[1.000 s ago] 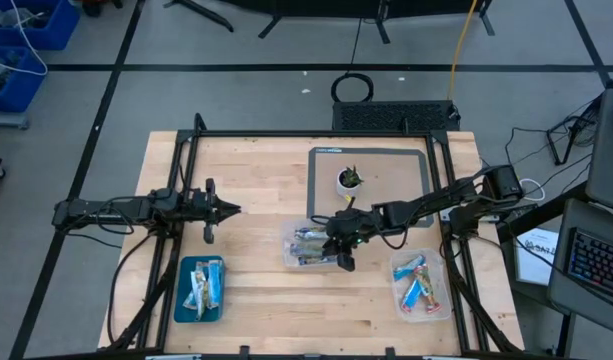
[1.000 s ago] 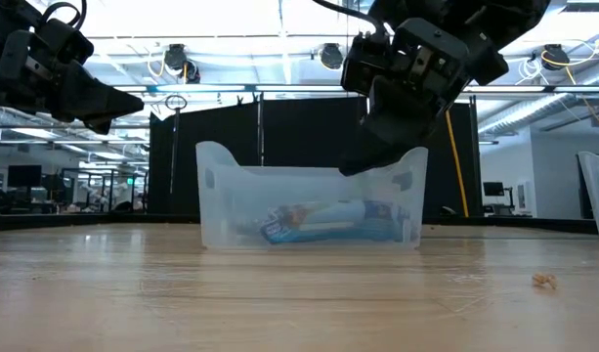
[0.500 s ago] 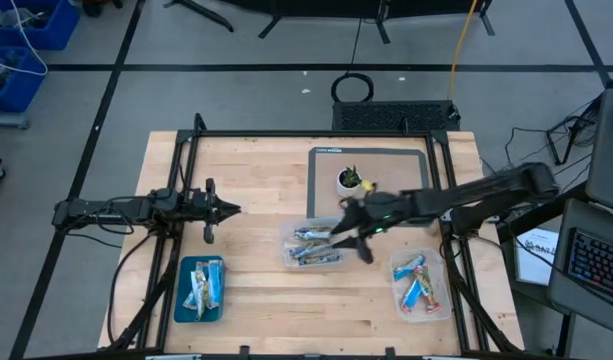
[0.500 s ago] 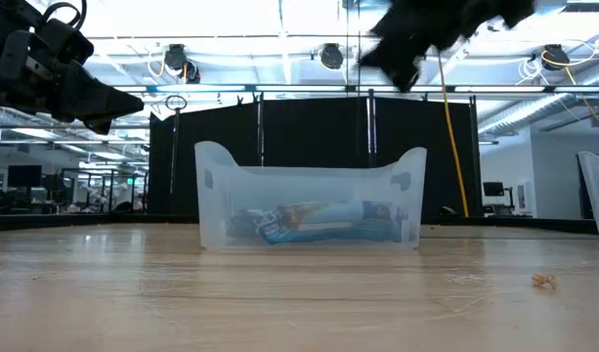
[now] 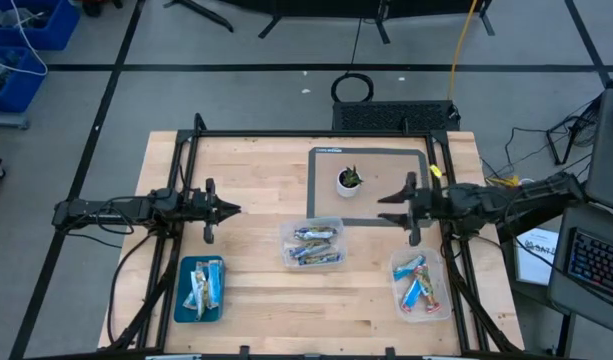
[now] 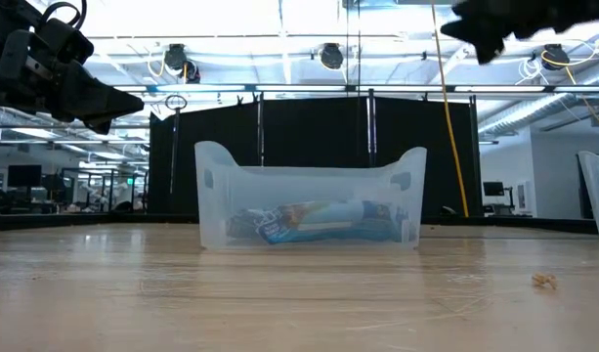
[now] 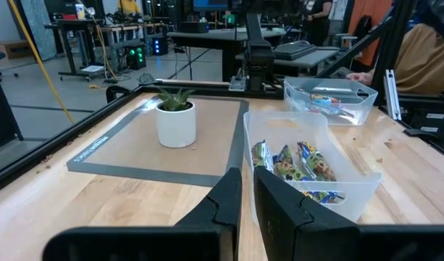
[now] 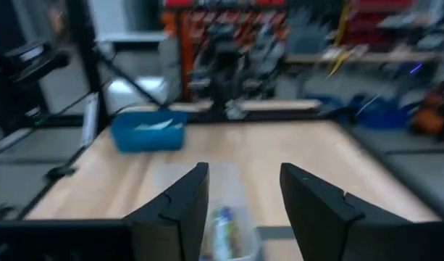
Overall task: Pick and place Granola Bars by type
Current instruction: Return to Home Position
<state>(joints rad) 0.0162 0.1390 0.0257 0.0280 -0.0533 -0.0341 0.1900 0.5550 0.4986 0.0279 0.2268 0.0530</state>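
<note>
Bars: blue-patterned foil granola bars (image 5: 314,246) lie left-to-right in the middle clear plastic tub (image 5: 285,232).
Right tool (image 5: 388,207): we see it spread wide, empty, beyond them rightward.
Left tool (image 5: 231,209): pinched together, empty.

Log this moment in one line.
left gripper shut, left side | right gripper open, empty, right side | granola bars in bins and tray

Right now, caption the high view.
Foil-wrapped granola bars sit in clear plastic tubs and blue tray; left gripper and right gripper hover.
</note>
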